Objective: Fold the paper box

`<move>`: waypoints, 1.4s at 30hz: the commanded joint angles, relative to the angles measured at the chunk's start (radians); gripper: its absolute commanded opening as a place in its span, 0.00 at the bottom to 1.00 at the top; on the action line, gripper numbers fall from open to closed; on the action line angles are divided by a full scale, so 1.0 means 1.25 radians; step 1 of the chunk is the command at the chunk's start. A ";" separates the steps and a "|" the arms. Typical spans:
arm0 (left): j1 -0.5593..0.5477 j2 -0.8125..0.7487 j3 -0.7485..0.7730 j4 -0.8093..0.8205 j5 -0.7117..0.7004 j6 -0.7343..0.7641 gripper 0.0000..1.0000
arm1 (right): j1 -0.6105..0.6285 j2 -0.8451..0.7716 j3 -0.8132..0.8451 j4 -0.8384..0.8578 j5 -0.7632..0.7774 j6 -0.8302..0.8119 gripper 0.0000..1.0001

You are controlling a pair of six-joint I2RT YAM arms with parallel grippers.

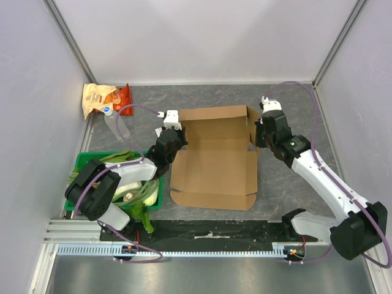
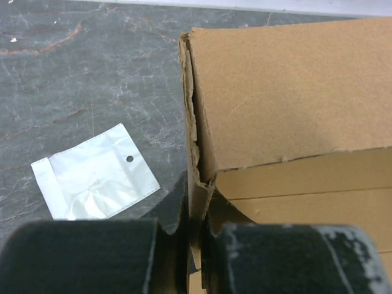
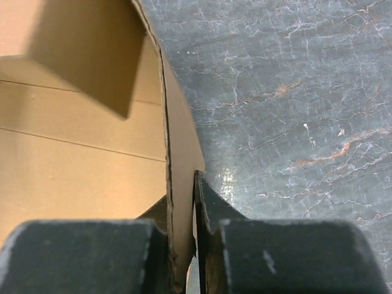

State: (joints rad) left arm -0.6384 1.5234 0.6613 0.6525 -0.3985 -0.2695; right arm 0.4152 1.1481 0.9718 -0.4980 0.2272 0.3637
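Left gripper (image 1: 176,130) and right gripper (image 1: 257,130) are at the far corners of the paper box (image 1: 214,162), which sits mid-table, just right of the green crate (image 1: 82,160). Raise both side walls together and evenly, or the base skews. Both arms reach forward, wrists angled in

Left wrist: fingers (image 2: 176,205) pressed together on the left wall's edge, white pouch (image 2: 95,174) off to the left

Right wrist: jaws pinching the right wall, don't release before it's upright

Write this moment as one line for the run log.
paper box: partly folded, near flap flat | left gripper: shut on left wall | right gripper: shut on right wall
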 commanded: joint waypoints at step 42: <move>-0.053 0.044 0.017 0.040 -0.047 -0.058 0.02 | 0.029 -0.160 -0.274 0.100 0.215 0.251 0.72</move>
State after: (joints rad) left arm -0.7208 1.5780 0.6682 0.6746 -0.4599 -0.2459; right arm 0.4507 1.0332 0.6971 -0.4591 0.4179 0.5312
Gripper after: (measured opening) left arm 0.080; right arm 0.721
